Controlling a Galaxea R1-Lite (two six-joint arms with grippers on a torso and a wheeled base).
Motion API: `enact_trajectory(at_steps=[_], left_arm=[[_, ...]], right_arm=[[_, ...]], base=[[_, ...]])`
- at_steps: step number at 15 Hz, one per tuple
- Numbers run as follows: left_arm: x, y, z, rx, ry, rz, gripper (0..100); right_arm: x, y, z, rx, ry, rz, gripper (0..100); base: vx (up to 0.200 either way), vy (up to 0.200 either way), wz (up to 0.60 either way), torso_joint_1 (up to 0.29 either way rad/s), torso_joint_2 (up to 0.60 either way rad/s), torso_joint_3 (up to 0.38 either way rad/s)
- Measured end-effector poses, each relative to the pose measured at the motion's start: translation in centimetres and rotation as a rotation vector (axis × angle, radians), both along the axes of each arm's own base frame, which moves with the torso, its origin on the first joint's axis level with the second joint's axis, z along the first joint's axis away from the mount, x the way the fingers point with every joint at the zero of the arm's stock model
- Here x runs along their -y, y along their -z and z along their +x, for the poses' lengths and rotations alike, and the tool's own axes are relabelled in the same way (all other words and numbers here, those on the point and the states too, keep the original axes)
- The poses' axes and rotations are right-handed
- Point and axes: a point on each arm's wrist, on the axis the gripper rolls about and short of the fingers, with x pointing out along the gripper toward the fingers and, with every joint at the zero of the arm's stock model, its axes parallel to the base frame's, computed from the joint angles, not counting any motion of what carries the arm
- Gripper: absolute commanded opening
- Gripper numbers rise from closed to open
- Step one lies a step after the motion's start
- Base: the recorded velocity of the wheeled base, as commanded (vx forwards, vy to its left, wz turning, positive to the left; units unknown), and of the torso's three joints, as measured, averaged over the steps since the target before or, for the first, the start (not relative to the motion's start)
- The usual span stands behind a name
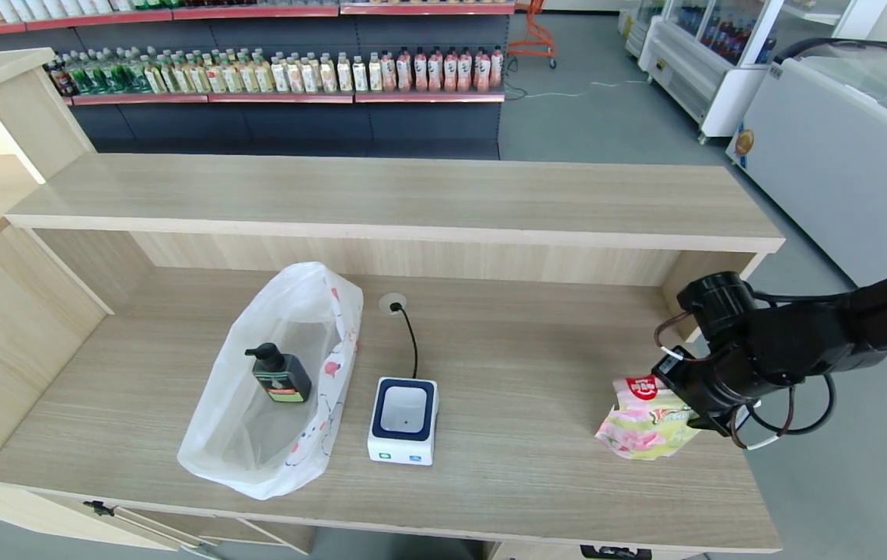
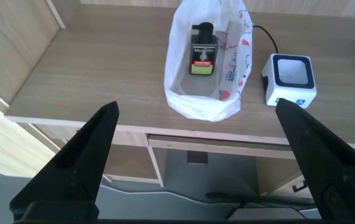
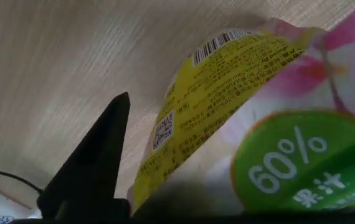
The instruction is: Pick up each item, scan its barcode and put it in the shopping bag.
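A pink and green snack pouch (image 1: 641, 424) stands tilted on the right end of the wooden counter (image 1: 521, 467). My right gripper (image 1: 696, 416) is closing on its right edge. In the right wrist view the pouch (image 3: 258, 124) is very close, barcode (image 3: 218, 43) showing, with one dark finger (image 3: 96, 162) beside it. A white plastic shopping bag (image 1: 225, 459) lies open at the left with a dark pump bottle (image 1: 280, 375) inside. The white scanner (image 1: 403, 420) sits just right of the bag. My left gripper (image 2: 197, 107) hangs open off the counter's front edge, nothing between its fingers (image 2: 84, 162).
The scanner's black cable (image 1: 410, 338) runs back to a round port in the counter. A raised wooden ledge (image 1: 381, 194) walls the back and a side panel (image 1: 8, 327) closes the left. Bare counter lies between scanner and pouch. Shelves of bottles and freezers stand beyond.
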Motion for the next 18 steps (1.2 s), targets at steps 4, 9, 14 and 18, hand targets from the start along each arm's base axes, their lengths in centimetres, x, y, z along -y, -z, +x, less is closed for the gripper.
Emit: enact_trajectory(at_steps=[4, 9, 14, 18], left_arm=[[0.0, 0.0, 0.0, 0.000, 0.000, 0.000, 100], [0.0, 0.0, 0.0, 0.000, 0.000, 0.000, 100], [0.0, 0.0, 0.0, 0.000, 0.000, 0.000, 100], [0.0, 0.0, 0.0, 0.000, 0.000, 0.000, 100]], right_arm=[[-0.5, 1.3, 0.8, 0.001, -0.097, -0.094, 0], [-1.5, -1.0, 0.1, 0.128, -0.295, -0.240, 0], [-2.1, -6.6, -4.3, 0.610, -0.945, -0.231, 0], [-0.1, -8.9, -8.0, 1.117, -1.539, -0.167, 0]], base=[[0.000, 0.000, 0.00, 0.000, 0.00, 0.000], [0.000, 0.000, 0.00, 0.000, 0.00, 0.000], [0.000, 0.000, 0.00, 0.000, 0.00, 0.000], [0.000, 0.000, 0.00, 0.000, 0.00, 0.000]])
